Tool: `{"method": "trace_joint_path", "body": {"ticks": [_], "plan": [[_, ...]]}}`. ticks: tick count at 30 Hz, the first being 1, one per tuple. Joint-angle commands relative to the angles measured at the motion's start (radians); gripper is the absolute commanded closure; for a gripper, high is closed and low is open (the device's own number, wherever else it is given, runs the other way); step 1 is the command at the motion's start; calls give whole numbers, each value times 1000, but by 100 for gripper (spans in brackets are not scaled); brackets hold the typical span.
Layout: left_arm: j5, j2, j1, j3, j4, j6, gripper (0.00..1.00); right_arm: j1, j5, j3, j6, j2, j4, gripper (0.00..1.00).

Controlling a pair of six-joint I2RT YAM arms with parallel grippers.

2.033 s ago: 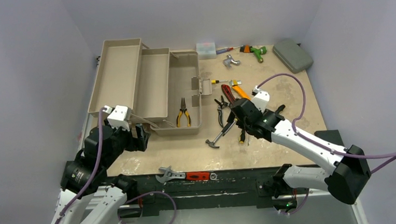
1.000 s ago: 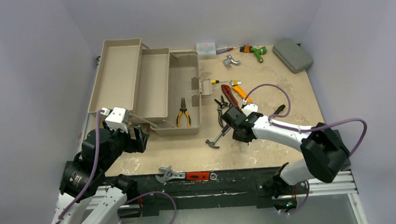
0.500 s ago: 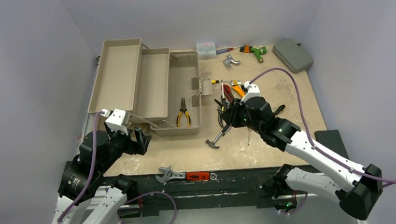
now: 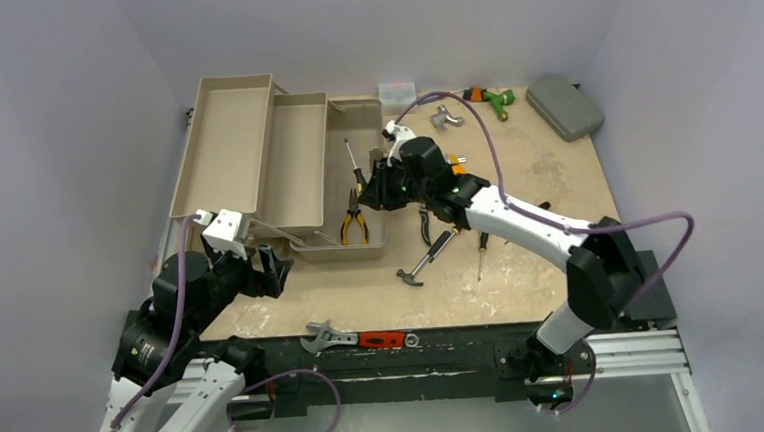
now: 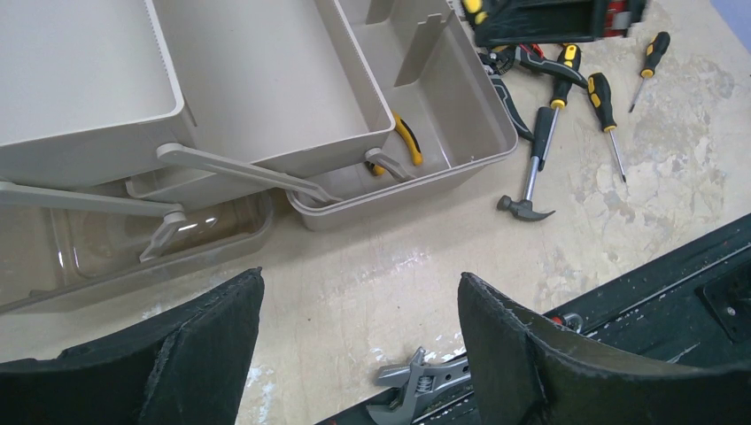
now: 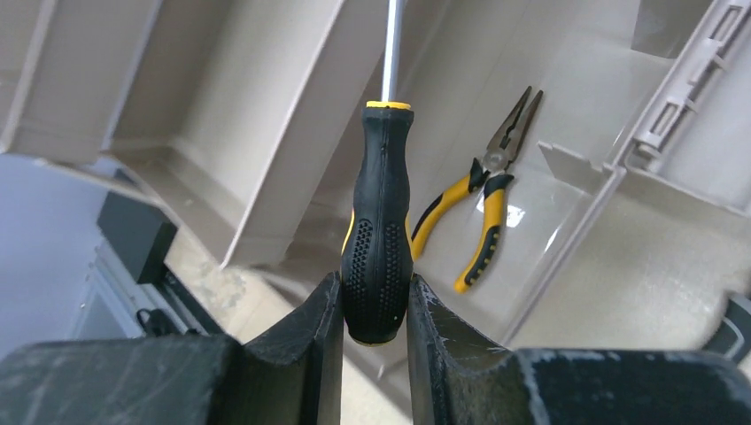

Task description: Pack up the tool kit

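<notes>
Just changed: my right gripper [image 6: 374,285] has swung off the loose pile on the tan wooden table [image 4: 546,181]. It now hangs over the large beige-tan plastic toolbox [image 4: 300,161], carrying a tool with it.
Right jaws: nearly closed, pinching the butt of the black-and-yellow-handled screwdriver [image 6: 381,204]. Its shaft points away from the fingers, across the box.
Left jaws: my left gripper [image 5: 359,288] stands wide apart with nothing between, parked by the box's near-left corner as it was.
Toolbox: open on the table's left half, trays folded out. Yellow-handled needle-nose pliers [image 6: 478,221] lie in the deep bottom compartment, below the screwdriver.
What it means: I judge the pick finished and the carry almost done; lowering and releasing comes next.
Left to pack: a steel claw hammer [image 4: 421,264] and more tools lie beside the box.
</notes>
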Motion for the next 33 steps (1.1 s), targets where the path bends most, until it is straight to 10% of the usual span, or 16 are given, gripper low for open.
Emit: {"method": "trace_joint_path", "body": {"ticks": [1, 16, 33], "plan": [[2, 0, -7, 0, 35, 20, 22, 12, 13, 129, 2, 126, -9, 99], [-116, 32, -5, 21, 29, -27, 19, 52, 93, 232, 41, 177, 45, 100], [-34, 320, 80, 414, -70, -212, 2, 174, -58, 427, 36, 240, 156, 100]]}}
